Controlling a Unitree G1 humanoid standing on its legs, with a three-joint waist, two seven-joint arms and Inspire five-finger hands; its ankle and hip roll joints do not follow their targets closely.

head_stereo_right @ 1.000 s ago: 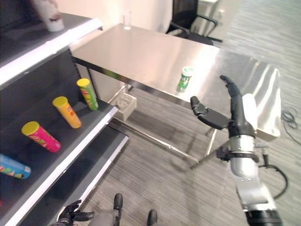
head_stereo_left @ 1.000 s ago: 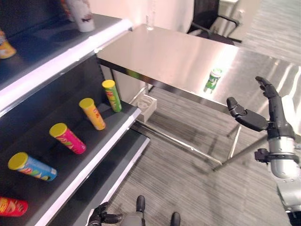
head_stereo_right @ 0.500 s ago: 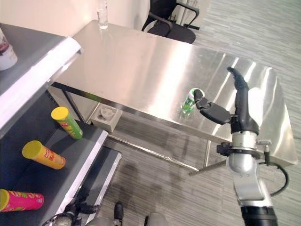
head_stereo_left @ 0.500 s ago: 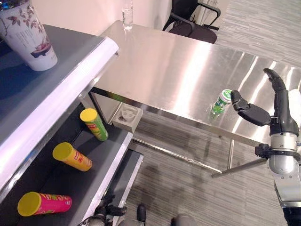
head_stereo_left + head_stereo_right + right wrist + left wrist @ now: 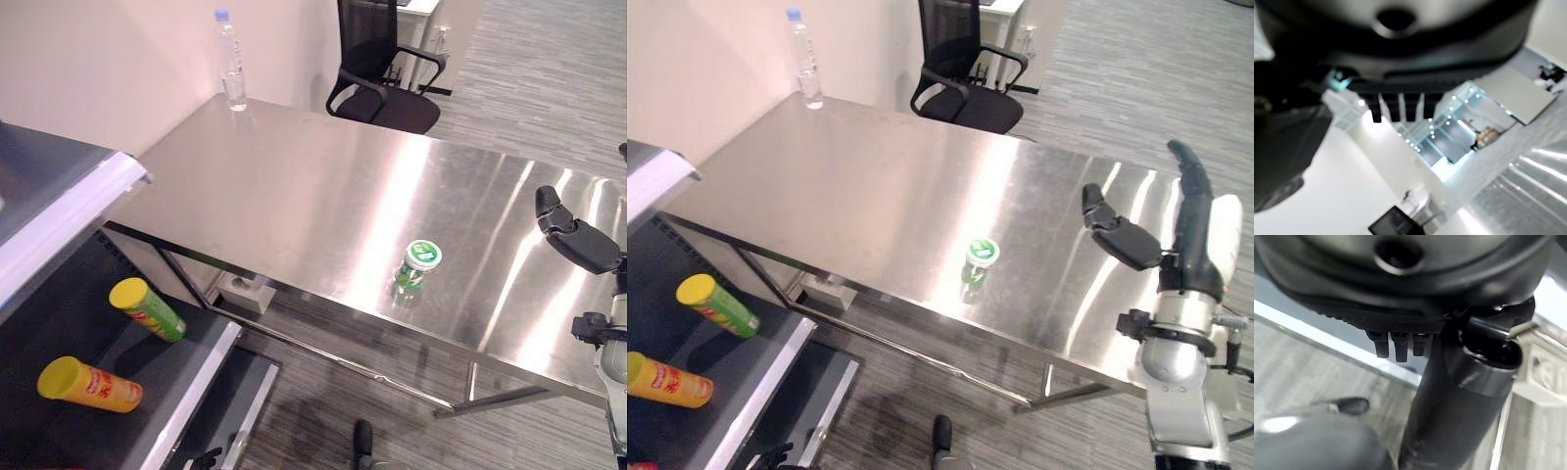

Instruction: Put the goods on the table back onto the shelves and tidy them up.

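A small green can with a white-and-green lid point(image 5: 416, 266) stands upright near the front edge of the steel table point(image 5: 294, 186). My right hand point(image 5: 1190, 225) is raised over the table's right part, a good way right of the can and not touching it. It is open, with straight fingers pointing up and the thumb point(image 5: 573, 238) sticking out towards the can. My left hand point(image 5: 1400, 293) hangs low by the floor, its fingers point(image 5: 1396, 345) straight and holding nothing. On the dark shelf point(image 5: 186, 392) at the lower left stand a green tube point(image 5: 147, 308) and an orange tube point(image 5: 88, 384).
A water bottle point(image 5: 231, 73) stands at the table's far corner by the wall. A black office chair point(image 5: 377, 69) is behind the table. A white block point(image 5: 245, 292) sits on the floor under it. The white-edged upper shelf point(image 5: 69, 225) juts out at the left.
The camera has swung from the shelves towards the table. The right thumb, close beside the can half a second ago, is now well apart from it on the right.
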